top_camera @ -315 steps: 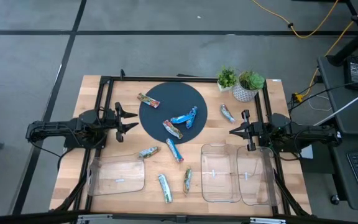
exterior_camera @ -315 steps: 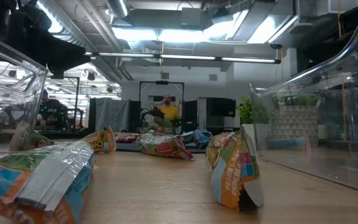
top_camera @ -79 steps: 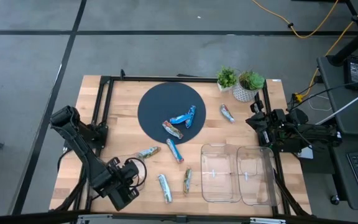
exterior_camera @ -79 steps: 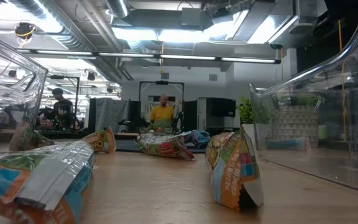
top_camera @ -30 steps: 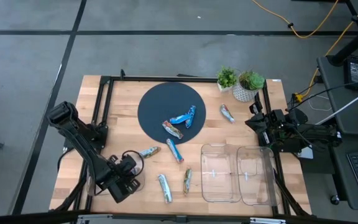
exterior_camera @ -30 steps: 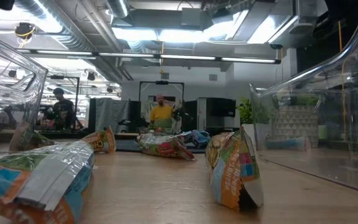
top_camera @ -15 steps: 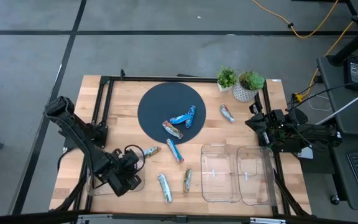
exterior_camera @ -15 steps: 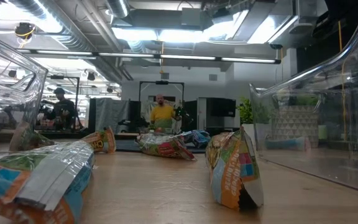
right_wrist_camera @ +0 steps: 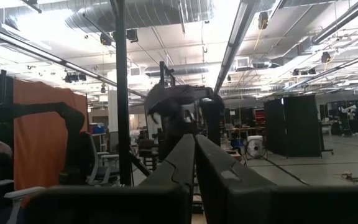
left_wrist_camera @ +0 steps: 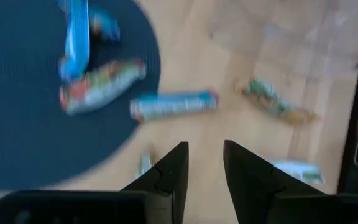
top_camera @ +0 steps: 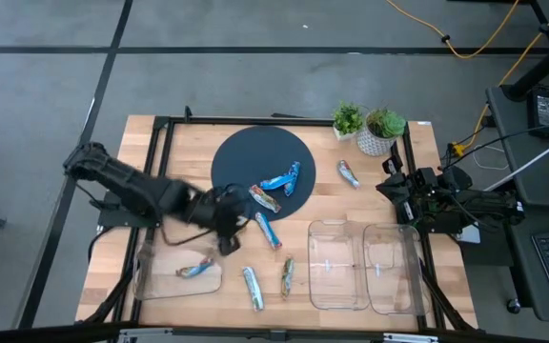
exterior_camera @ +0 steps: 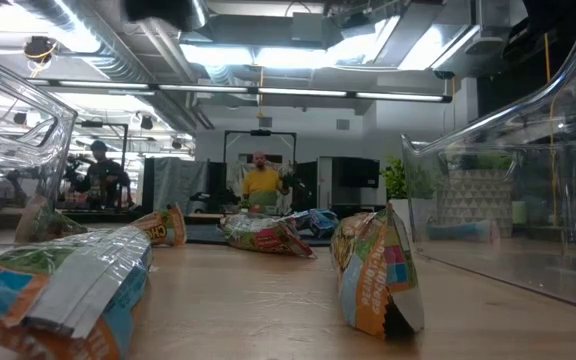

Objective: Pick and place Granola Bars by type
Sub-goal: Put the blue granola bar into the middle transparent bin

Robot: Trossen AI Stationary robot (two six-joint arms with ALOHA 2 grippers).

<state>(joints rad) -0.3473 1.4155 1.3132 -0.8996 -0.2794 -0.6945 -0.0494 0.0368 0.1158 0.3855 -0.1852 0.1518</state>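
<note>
Granola bars in shiny wrappers lie scattered. Three sit on the dark round mat (top_camera: 255,157): two crossed blue ones (top_camera: 282,178) and a multicoloured one (top_camera: 264,198). A blue bar (top_camera: 268,230), a silver-blue one (top_camera: 349,173), a bar (top_camera: 252,288) and a green bar (top_camera: 287,276) lie flat on the wood. One bar (top_camera: 195,270) lies in the left clear tray (top_camera: 151,252). My left gripper (top_camera: 229,236) hovers open near the mat's near edge, above the table, with nothing between its fingers (left_wrist_camera: 173,171). My right gripper (right_wrist_camera: 194,149) rests shut at the right side.
Two clear trays (top_camera: 336,286) (top_camera: 396,286) stand side by side at the near right. Two potted plants (top_camera: 348,121) (top_camera: 382,129) stand at the far right corner. A black frame (top_camera: 165,122) runs around the table. People show in the room behind.
My left gripper has swung from over the left tray at the near left, up and toward the table's middle, to the mat's near edge, rolling as it went. The bar in the left tray now shows uncovered.
</note>
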